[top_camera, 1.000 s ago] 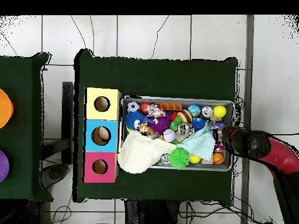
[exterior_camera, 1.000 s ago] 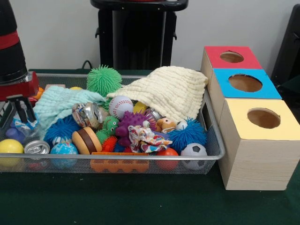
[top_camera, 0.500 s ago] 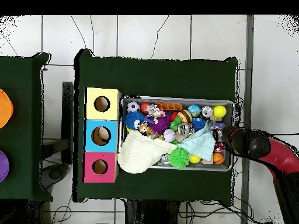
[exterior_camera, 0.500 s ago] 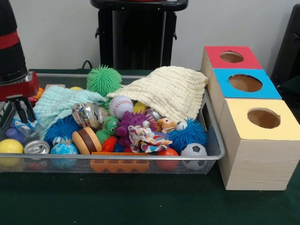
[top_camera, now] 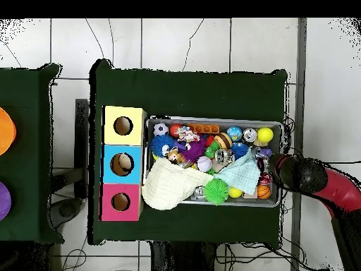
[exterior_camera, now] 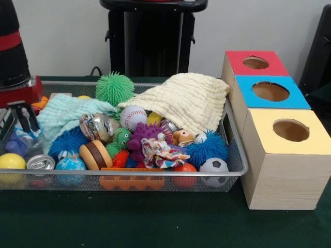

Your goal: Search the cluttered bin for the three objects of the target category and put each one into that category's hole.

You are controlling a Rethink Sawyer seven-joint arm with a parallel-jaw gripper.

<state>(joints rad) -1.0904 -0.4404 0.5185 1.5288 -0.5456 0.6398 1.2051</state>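
From the front, the silver wire-mesh bin brims with toys; no writing is legible anywhere, not even on the crushed silver cans. The black gripper hangs at the bin's left end over a blue crinkled wrapper, its prongs closed on it, the arm cut off by the frame. A cream waffle cloth hides what lies beneath. From overhead, the three wooden boxes with yellow, blue and red tops touch the bin's end; the gripper itself is hidden under the red arm.

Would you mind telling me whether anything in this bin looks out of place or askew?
Yes: the cream cloth spills over the bin's rim toward the boxes, hiding toys beneath. A crushed can lies among the balls.
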